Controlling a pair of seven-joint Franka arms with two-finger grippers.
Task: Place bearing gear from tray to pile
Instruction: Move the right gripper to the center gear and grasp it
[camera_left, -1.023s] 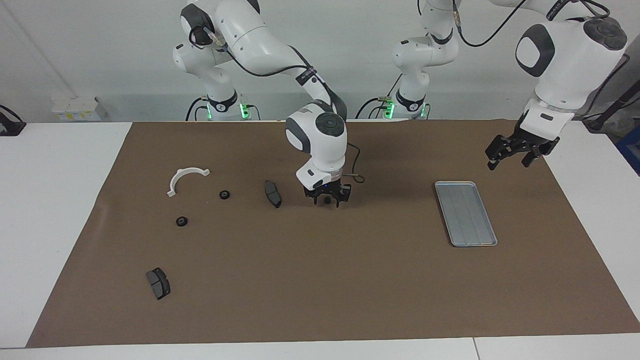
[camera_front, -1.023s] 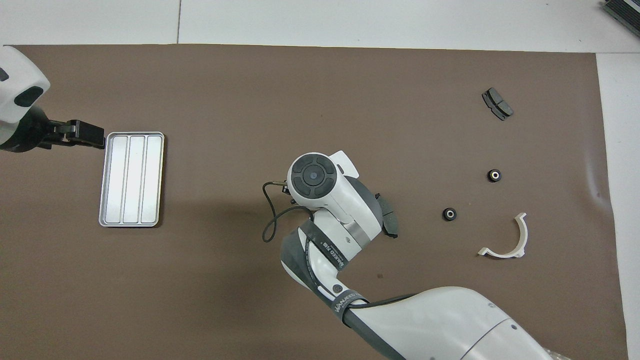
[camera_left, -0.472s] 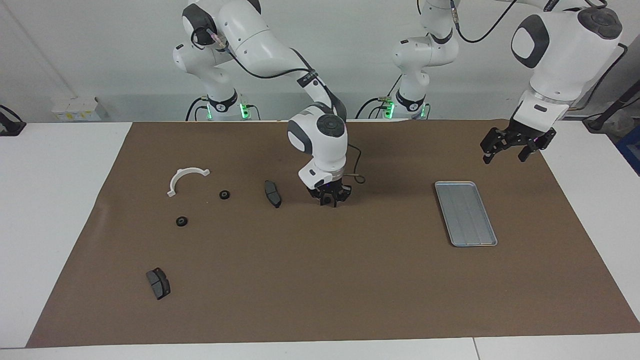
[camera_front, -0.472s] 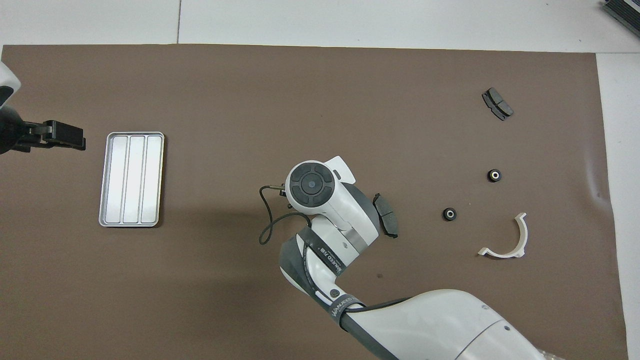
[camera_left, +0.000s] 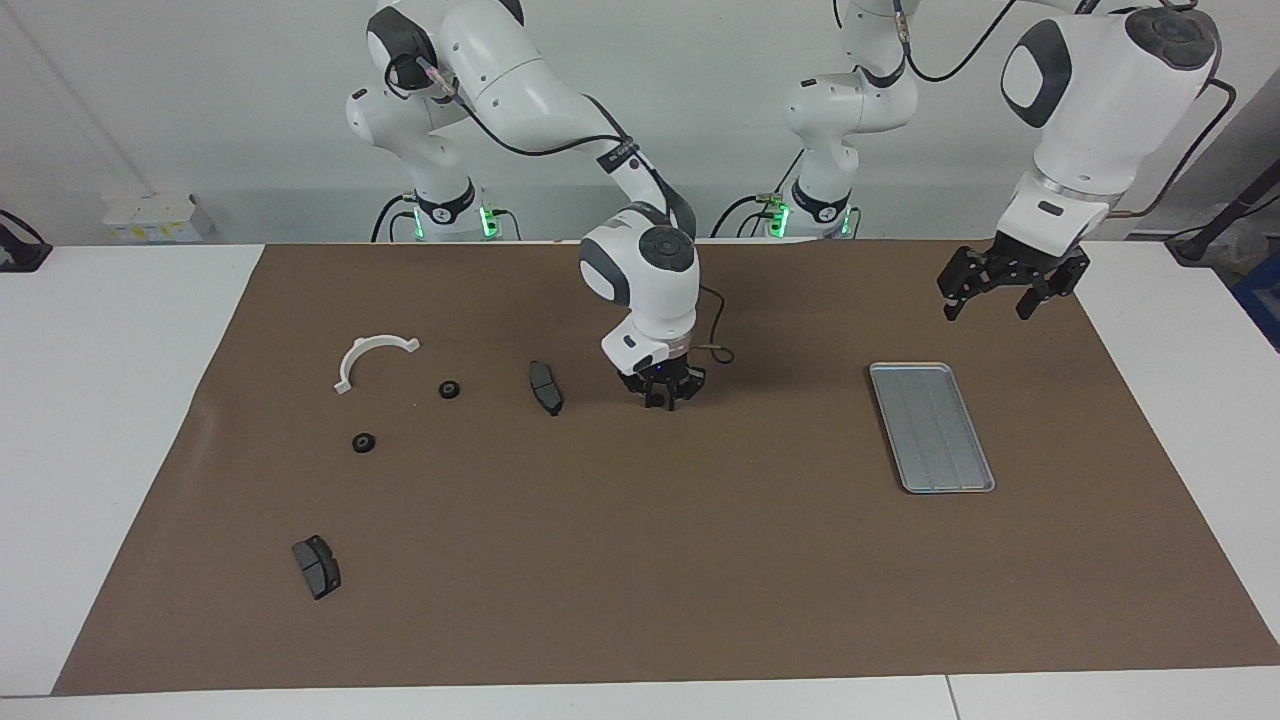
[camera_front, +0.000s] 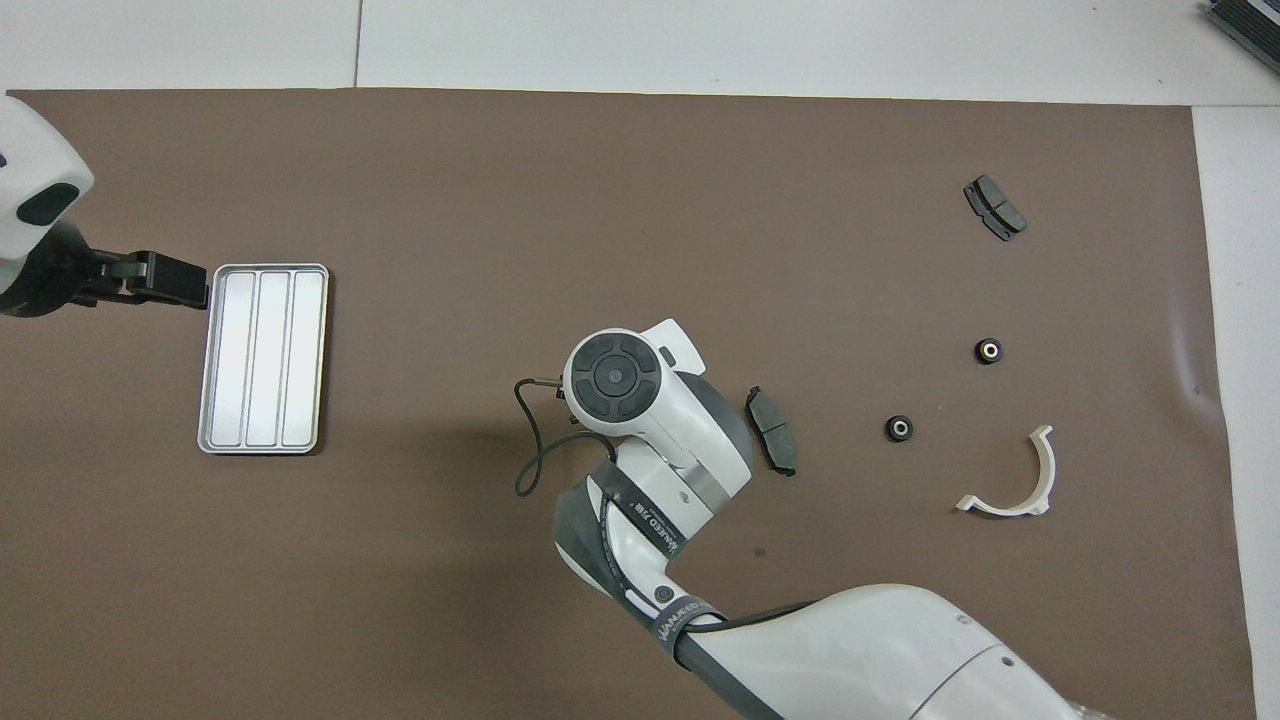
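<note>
Your right pincer (camera_left: 661, 401) sits low at mid-desk beside a brake pad (camera_left: 545, 387); whether it is clamped on a bearing gear, you cannot tell. Two bearing gears (camera_left: 450, 389) (camera_left: 364, 442) lie near the white bracket (camera_left: 368, 357). The tray (camera_left: 930, 425) lies toward the left arm's end, the left pincer (camera_left: 1000, 290) spread apart above the desk near it.

Setting: robotics laboratory. Evidence: two white robot arms (camera_left: 640, 270) mounted at the edge of a white tabletop (camera_left: 110, 400); brown paper mat (camera_left: 640, 560) covering the tabletop's middle; plain pale wall (camera_left: 200, 100) above the arms' bases; cables trailing beside them.
</note>
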